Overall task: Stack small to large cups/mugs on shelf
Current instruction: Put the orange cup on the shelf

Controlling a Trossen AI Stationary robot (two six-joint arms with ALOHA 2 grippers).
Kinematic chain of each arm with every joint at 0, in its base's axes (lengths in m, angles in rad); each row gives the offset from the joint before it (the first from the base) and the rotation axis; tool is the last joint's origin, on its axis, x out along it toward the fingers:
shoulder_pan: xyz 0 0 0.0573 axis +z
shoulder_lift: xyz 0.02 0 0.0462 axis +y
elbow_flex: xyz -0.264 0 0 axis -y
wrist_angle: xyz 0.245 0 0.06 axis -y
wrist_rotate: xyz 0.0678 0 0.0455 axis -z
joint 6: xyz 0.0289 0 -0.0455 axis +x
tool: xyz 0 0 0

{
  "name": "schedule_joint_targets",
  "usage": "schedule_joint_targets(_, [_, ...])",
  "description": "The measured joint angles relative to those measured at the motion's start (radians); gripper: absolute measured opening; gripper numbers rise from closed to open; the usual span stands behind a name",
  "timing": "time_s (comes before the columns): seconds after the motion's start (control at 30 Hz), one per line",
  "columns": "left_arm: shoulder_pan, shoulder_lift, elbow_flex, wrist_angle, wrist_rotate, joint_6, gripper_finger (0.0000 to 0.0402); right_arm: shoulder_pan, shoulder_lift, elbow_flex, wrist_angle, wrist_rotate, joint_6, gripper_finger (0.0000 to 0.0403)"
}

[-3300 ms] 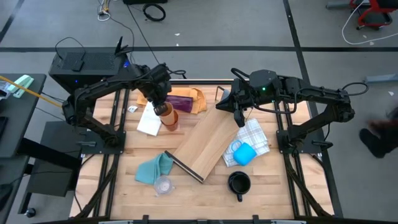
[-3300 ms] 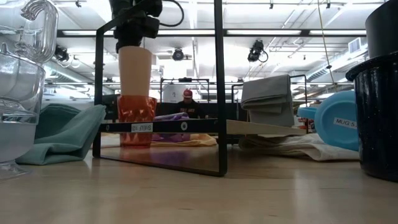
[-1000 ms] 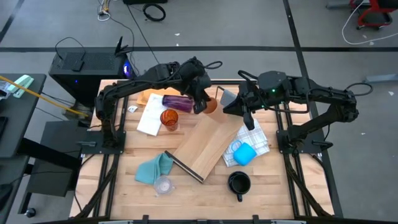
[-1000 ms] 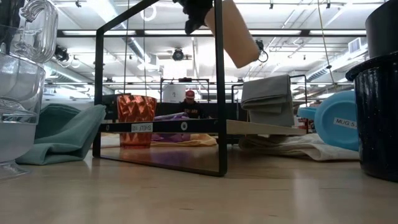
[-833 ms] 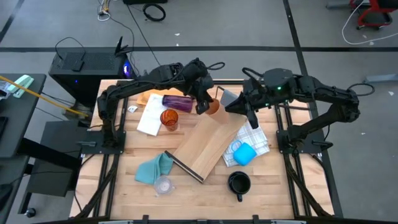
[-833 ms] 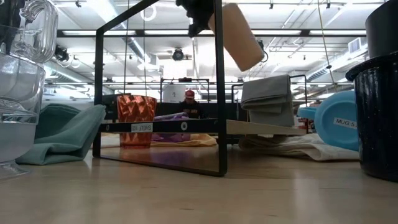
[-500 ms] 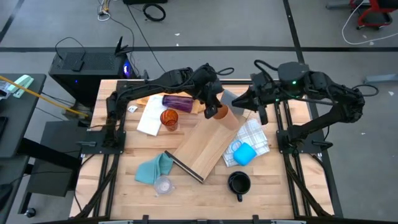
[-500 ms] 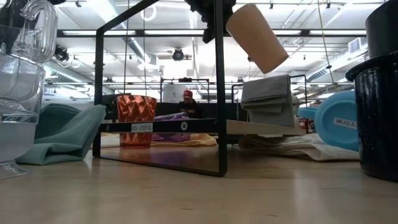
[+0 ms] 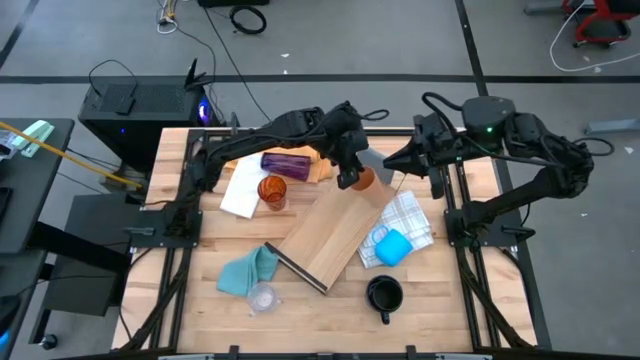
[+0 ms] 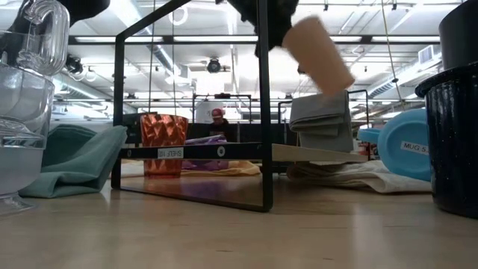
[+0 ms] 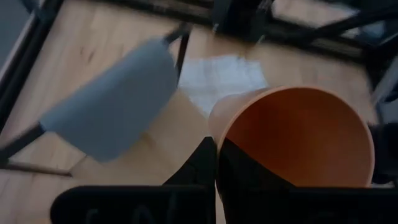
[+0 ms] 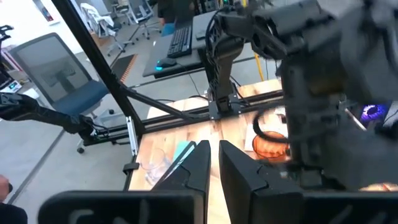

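My left gripper (image 9: 350,180) is shut on the tan cup (image 9: 366,180), holding it in the air over the far end of the shelf (image 9: 335,232). The shelf is a light-wood board lying slantwise on the table, with a grey cloth hung over its end frame (image 9: 378,160) just behind the cup. In the low view the cup (image 10: 317,54) slants above the board (image 10: 224,152). The amber cup (image 9: 271,190) stands upright, and the purple tumbler (image 9: 287,162) lies on its side. The light blue mug (image 9: 392,247), the dark mug (image 9: 384,294) and a clear cup (image 9: 262,297) sit nearer the front. My right gripper (image 9: 436,168) hangs part open and empty at the far right. My left gripper pinches the tan cup's wall at its rim (image 11: 219,127), with one finger inside the mouth and the other outside, as far as the wrist view shows. The fingers slant down from the table's left. The cup is lifted clear and tilted, its bottom (image 10: 337,78) lower than its mouth.
A white sheet (image 9: 238,197) and an orange-tan cloth lie at the far left. The teal cloth (image 9: 248,270) lies near the front. The checked cloth (image 9: 410,218) lies under the blue mug. The shelf's black end frame (image 10: 263,112) stands upright in the low view.
My left gripper has carried the tan cup toward the table's right edge and a little up, from beside the purple tumbler to over the shelf's far end. The cup stays tilted and clear. My right gripper has drawn back toward the right edge and risen.
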Motion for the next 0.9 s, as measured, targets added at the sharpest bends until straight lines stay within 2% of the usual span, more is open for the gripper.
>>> schedule_joint_targets(0.33, [0.002,0.04,0.0,0.109,-0.03,-0.015,0.0009,0.0,0.01,0.0,-0.01,0.0,-0.004,0.0041])
schedule_joint_targets(0.53, [0.012,0.04,0.0,0.092,-0.062,-0.027,0.0009,0.0,0.013,0.0,-0.01,0.0,0.005,0.0041])
schedule_joint_targets(0.7, [0.022,0.04,0.0,0.061,-0.115,-0.119,0.0009,0.0,0.013,0.0,-0.01,0.015,0.007,0.0041])
schedule_joint_targets(0.9, [0.016,0.04,0.0,0.066,-0.121,-0.188,0.0009,0.0,0.013,0.0,-0.01,0.023,0.007,0.0041])
